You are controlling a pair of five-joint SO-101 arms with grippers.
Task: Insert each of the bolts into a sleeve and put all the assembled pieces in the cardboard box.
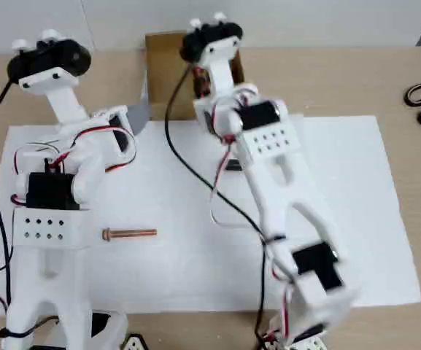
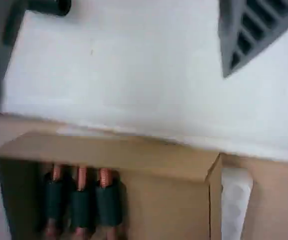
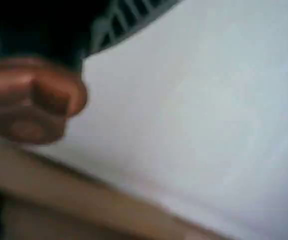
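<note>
**A:** Where does the box lie from the loaded gripper?

**B:** Right beside it. The right gripper [image 1: 204, 91] hangs at the near wall of the cardboard box [image 1: 163, 73], clamped on an assembled piece [image 3: 31, 97]. The piece's copper bolt head pokes out of a dark sleeve, with the box rim just beneath it in the right wrist view. I judge it needs to go only a little farther over the wall before release.

**A:** What's inside?

**B:** Three finished pieces [image 2: 81, 200] lie side by side with their long axes parallel. Copper ends show out of dark green sleeves.

**A:** And the left gripper?

**B:** The left gripper [image 2: 109, 90] is spread wide and holds nothing. It is above the white sheet [image 1: 341, 189], just short of the box.

**A:** Anything loose?

**B:** One bare bolt [image 1: 130, 233] lies on the sheet, with its long axis running across the tabletop [image 1: 327, 80] and its head toward the left side. It is well apart from the box and nearer the left arm. It is slender and copper-coloured, and it would probably roll.
</note>
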